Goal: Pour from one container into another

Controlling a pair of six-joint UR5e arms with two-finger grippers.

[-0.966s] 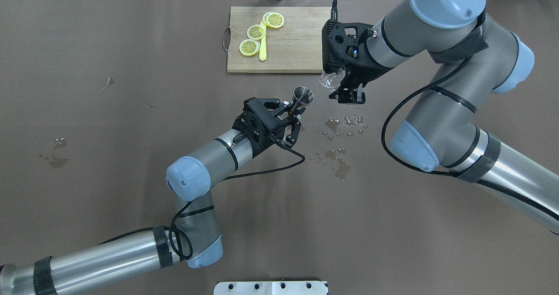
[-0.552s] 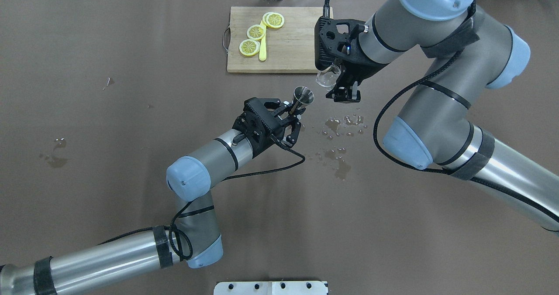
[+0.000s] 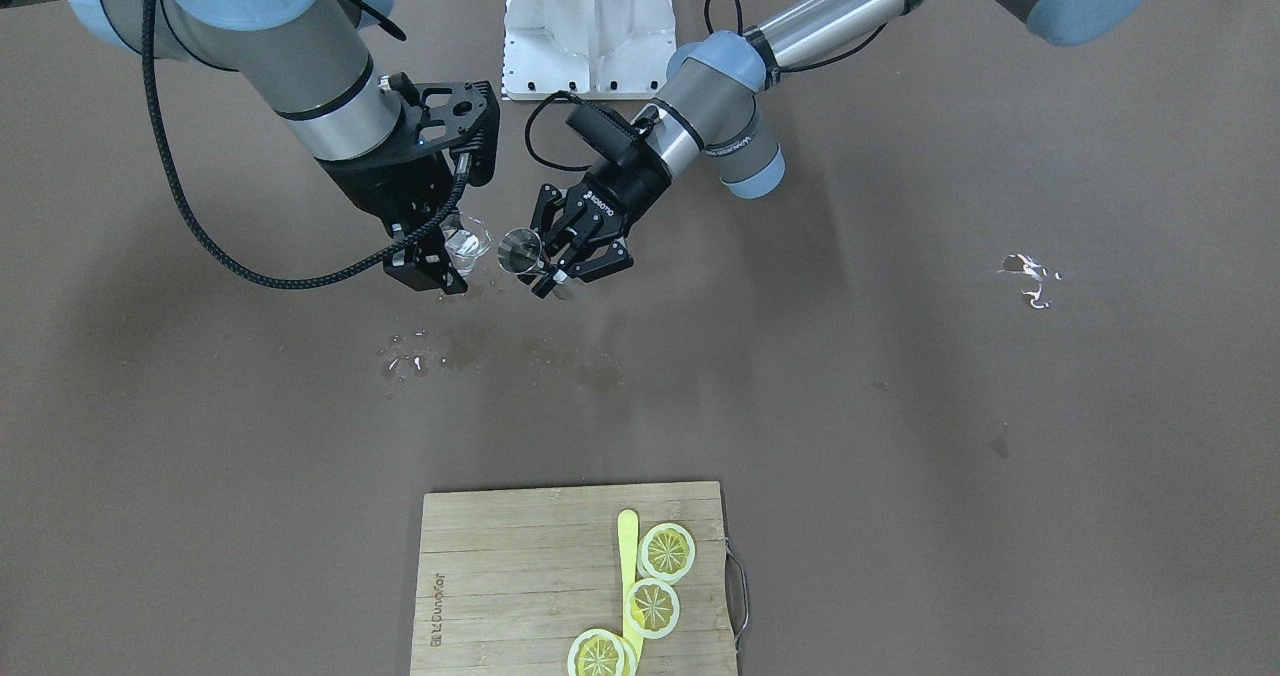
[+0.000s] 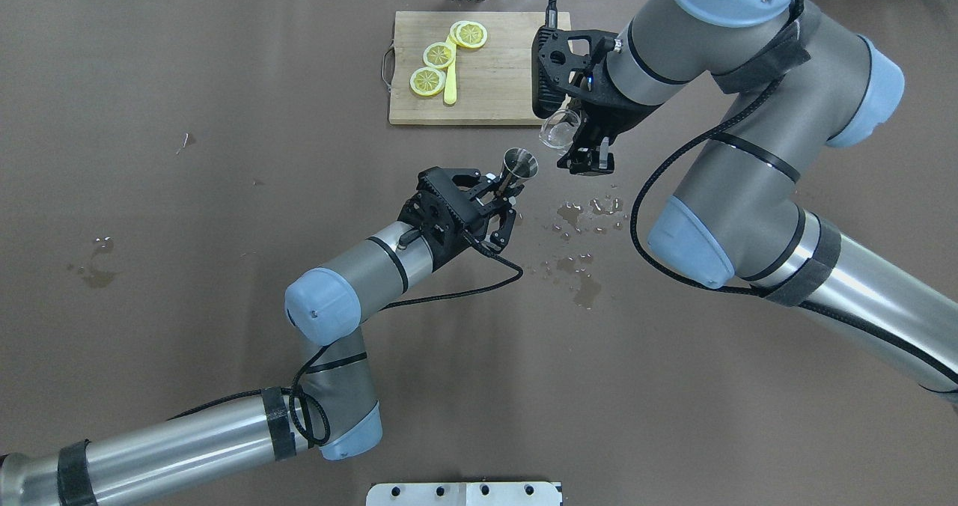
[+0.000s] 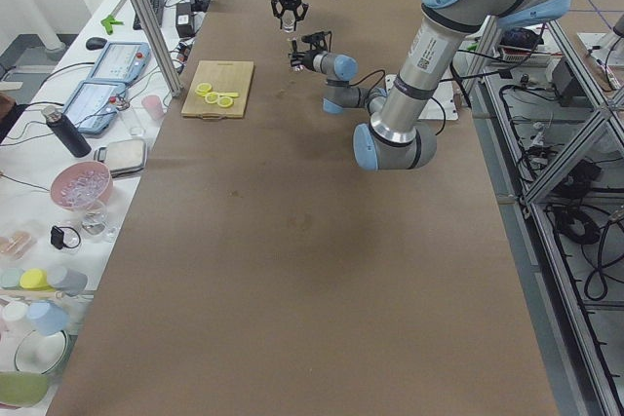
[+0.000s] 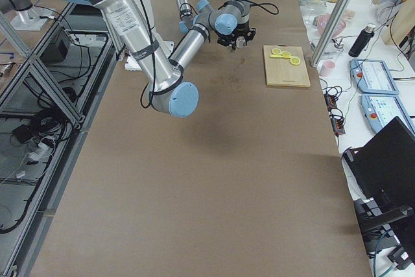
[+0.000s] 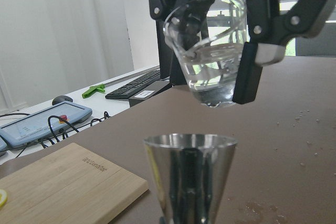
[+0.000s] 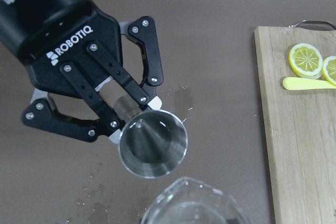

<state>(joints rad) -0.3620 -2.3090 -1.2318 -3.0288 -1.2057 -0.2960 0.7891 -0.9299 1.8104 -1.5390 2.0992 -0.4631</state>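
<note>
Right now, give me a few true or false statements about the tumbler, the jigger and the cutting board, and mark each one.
1. The left gripper is shut on the steel jigger. True.
2. The glass tumbler is empty. False: it holds clear liquid.
3. The tumbler stands on the wooden cutting board. False: the right gripper holds it in the air near the jigger.
4. Lemon slices lie on the cutting board. True.

Both wrist cameras closely frame the jigger.
</note>
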